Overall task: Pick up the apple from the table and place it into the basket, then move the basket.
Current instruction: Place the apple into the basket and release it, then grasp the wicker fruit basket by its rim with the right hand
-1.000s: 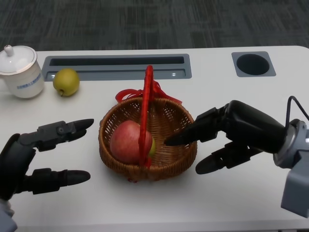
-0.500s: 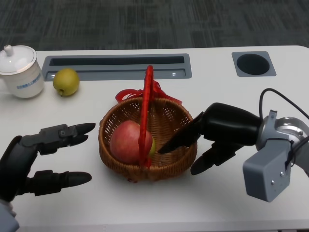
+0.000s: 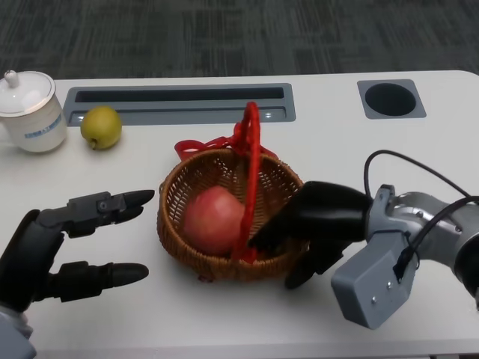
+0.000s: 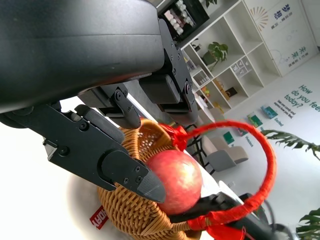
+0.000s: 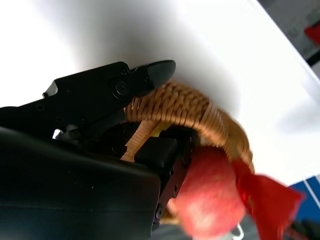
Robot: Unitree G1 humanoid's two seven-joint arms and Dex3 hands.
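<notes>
Nearest the robot, the left hand [image 3: 52,250] hangs over the white table [image 3: 224,321] at the near left, fingers spread wide and pointing toward the basket, holding nothing and apart from it. In the left wrist view the same fingers [image 4: 115,165] end just short of the wicker wall.

At the near right, the right hand [image 3: 314,224] straddles the basket's right rim with open fingers: upper fingers reach over the rim to the inside, a lower finger is outside the wall. The right wrist view shows the woven rim [image 5: 185,107] between the spread fingers.

The wicker basket [image 3: 179,202] sits mid-table, its red handle [image 3: 253,149] leaning to the right, a red ribbon [image 3: 217,143] tied at the far rim. The red apple [image 3: 213,219] lies inside the basket, on the left part of the bottom, touching the handle's near foot.

Farther back on the left, a yellow-green pear [image 3: 101,127] rests on the table, near a white lidded cup [image 3: 30,112] at the far left edge. Along the far side run a grey cable tray [image 3: 179,104] and, to the right, a round grommet hole [image 3: 391,98].
</notes>
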